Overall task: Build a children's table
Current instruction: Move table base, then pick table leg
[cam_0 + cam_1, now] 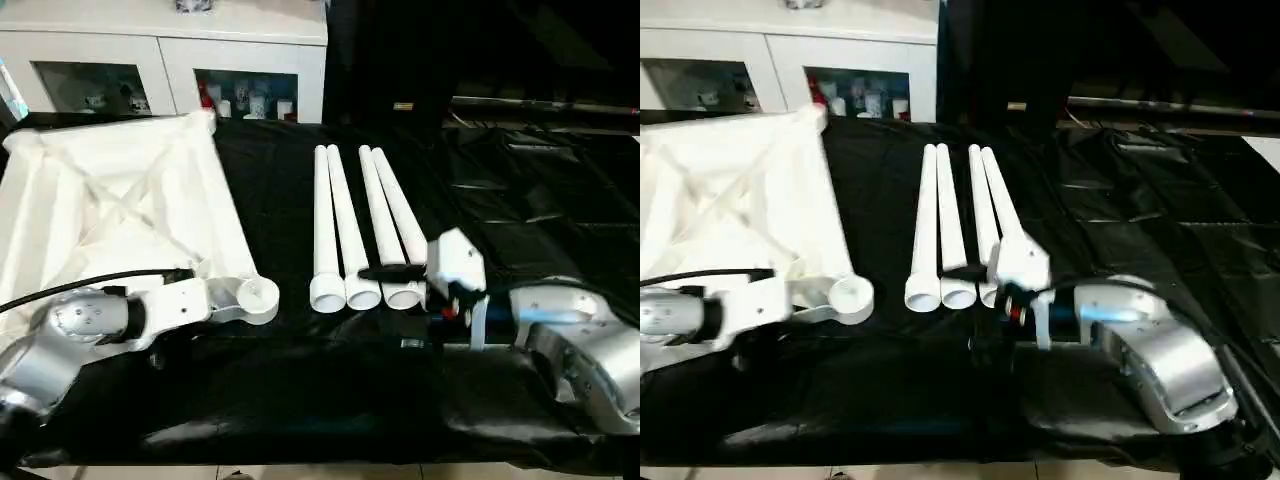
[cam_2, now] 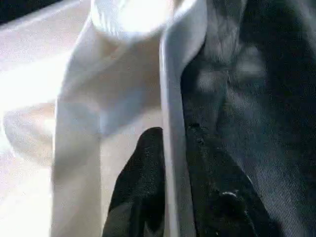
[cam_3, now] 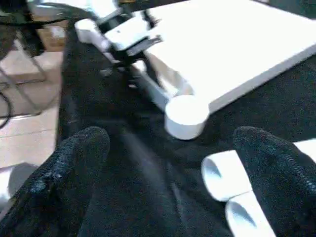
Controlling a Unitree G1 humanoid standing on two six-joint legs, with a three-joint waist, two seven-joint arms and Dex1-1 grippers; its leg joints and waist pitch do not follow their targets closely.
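The white tabletop (image 1: 120,200) lies underside up on the black-draped surface (image 1: 520,200). The left tool (image 2: 168,163) straddles its rim beside a round corner socket (image 1: 262,295), fingers either side of the thin wall. The right tool (image 3: 173,163) gapes empty, directly before the open ends of four legs (image 1: 350,225) (long axes running away from it), nearer them than the left.

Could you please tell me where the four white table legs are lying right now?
The four long white tapered tubular legs lie side by side mid-table on the black cover, right of the white ribbed plastic tabletop, their open ends nearest the robot's right hand.
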